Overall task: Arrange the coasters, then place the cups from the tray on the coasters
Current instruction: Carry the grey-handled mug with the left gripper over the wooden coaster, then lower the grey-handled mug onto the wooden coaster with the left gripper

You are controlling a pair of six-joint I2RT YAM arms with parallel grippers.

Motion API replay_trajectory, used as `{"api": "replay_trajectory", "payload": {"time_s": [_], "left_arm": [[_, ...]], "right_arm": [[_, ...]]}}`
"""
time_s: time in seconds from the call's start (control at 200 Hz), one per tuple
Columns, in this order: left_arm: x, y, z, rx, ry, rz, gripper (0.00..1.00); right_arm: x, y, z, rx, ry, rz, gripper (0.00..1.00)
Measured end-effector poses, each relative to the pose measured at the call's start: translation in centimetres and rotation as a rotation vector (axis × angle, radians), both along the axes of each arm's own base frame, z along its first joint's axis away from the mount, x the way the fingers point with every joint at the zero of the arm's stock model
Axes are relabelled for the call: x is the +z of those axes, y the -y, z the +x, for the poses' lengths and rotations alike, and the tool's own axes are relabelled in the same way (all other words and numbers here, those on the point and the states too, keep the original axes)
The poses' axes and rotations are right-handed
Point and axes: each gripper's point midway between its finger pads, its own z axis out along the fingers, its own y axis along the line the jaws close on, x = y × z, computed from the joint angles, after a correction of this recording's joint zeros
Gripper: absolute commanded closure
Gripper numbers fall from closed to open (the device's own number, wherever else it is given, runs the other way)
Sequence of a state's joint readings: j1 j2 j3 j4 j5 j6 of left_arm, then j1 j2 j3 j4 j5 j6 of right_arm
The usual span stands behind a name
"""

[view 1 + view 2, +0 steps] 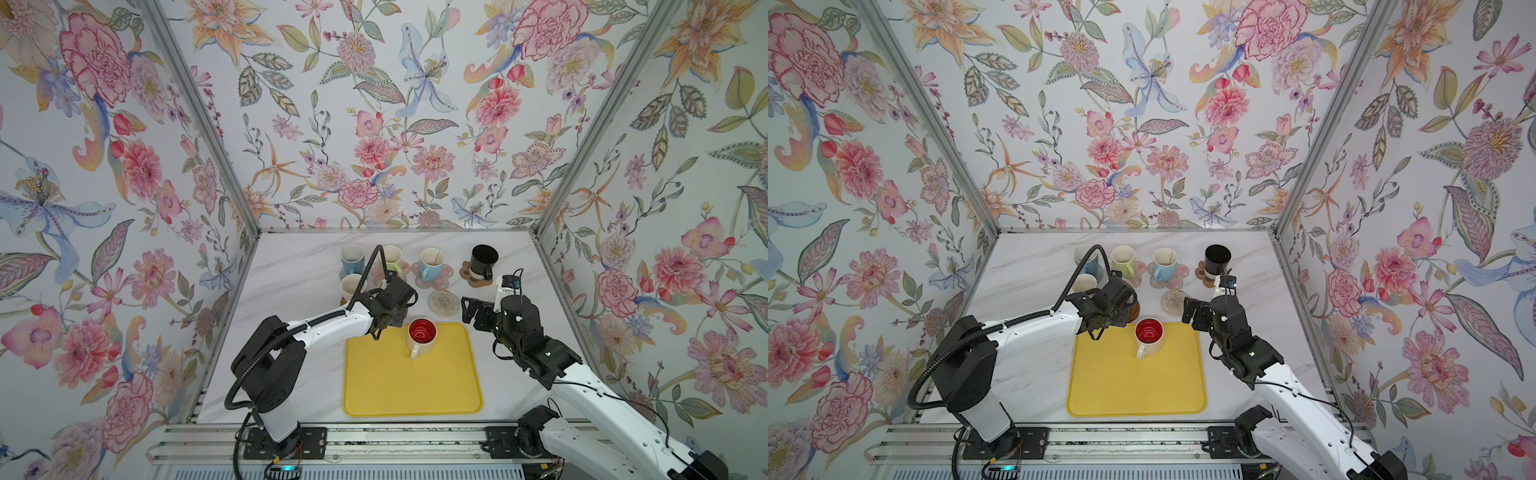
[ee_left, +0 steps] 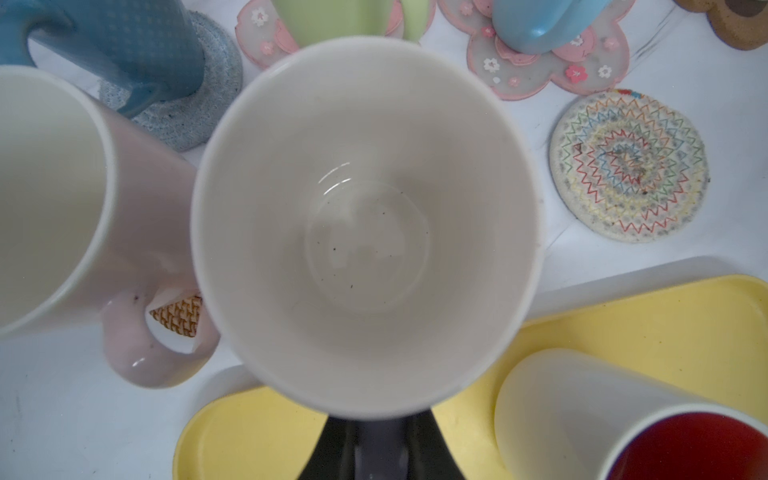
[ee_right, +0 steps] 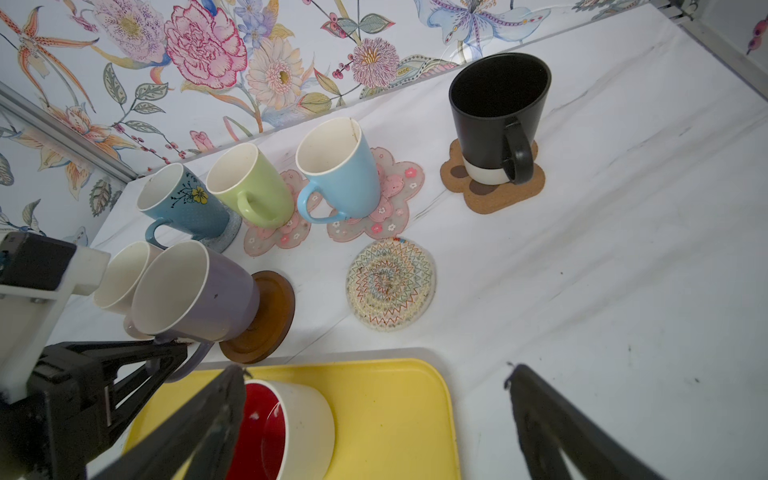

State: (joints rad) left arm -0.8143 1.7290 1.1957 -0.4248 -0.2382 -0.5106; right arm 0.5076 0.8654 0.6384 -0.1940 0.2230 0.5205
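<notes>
White marble tabletop [image 1: 299, 332], boxed in by floral walls. The left gripper [image 3: 176, 353] is clamped on the handle of the lilac mug [image 3: 199, 295], which sits on the dark brown wooden disc [image 3: 274, 307] just past the yellow tray's [image 1: 415, 386] 12 o'clock edge. The right gripper [image 1: 471, 311] hangs wide open at 3 o'clock of the cream rope coaster [image 1: 444, 302]. The white red-lined mug [image 1: 422, 336] stands on the tray at 12 o'clock.
</notes>
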Motion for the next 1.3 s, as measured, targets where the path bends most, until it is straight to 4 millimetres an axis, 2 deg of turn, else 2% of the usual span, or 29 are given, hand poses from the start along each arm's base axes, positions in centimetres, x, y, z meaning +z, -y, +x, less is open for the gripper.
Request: {"api": "replay_trajectory", "payload": {"time_s": [0.185,0.726,1.301], "left_arm": [[-1.0,0.0,0.0,-0.004,-0.023,0.012,1.00],[-1.9,0.0,0.2,0.000,-0.040,0.015,1.00],[-2.0,0.4,0.8,0.003,-0.032,0.001,1.00]], "right_arm": [[0.1,0.3,0.0,-0.007,0.001,0.002,0.01],[0.0,0.5,0.1,-0.012,-0.002,0.005,0.01],[-0.1,0.6,0.1,-0.009,-0.006,0.011,0.01]]}}
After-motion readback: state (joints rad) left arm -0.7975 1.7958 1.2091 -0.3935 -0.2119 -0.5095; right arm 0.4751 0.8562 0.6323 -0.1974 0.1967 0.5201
